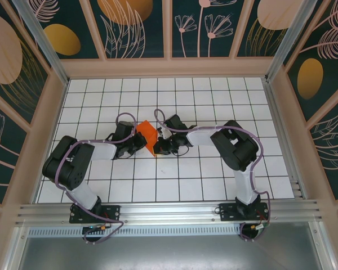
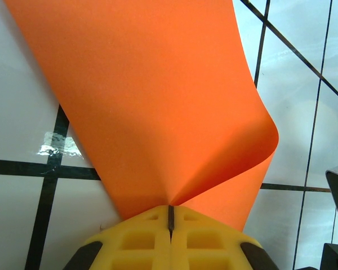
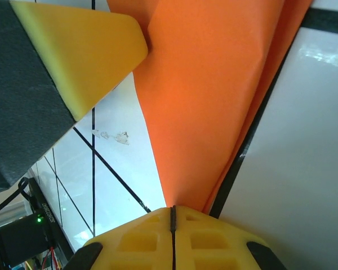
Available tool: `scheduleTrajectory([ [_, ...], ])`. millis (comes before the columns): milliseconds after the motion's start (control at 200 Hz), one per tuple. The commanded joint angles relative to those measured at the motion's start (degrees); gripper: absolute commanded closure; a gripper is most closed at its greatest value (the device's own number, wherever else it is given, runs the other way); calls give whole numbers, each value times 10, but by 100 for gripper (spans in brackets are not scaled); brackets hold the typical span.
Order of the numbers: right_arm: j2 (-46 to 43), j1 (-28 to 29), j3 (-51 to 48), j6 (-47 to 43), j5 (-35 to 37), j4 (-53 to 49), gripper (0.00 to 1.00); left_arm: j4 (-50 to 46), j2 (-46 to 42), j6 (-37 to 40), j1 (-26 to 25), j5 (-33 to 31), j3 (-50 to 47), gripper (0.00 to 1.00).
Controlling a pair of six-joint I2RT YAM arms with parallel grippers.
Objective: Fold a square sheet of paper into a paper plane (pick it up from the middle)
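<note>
**Dual Clamp Status**

The left gripper point(image 2: 170, 218) has its yellow jaws clenched on an edge of the square sheet of paper point(image 2: 158, 101). The right gripper point(image 3: 173, 216) pinches another edge likewise. The sheet stands bowed over the middle of the table point(image 1: 214, 180), between both grippers.

Legible text, labels, brands, numbers, signs: none.

Item noted: small black part with a green light point(image 3: 38, 220), lower left of the right wrist view. It carries a narrow vertical strip of white print point(image 3: 43, 203), too small and blurred to read.
</note>
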Motion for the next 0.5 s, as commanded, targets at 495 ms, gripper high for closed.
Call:
scheduleTrajectory([
  [495, -1, 6, 4, -39, 50, -57, 91, -23, 13, 12, 3, -27, -13, 97],
])
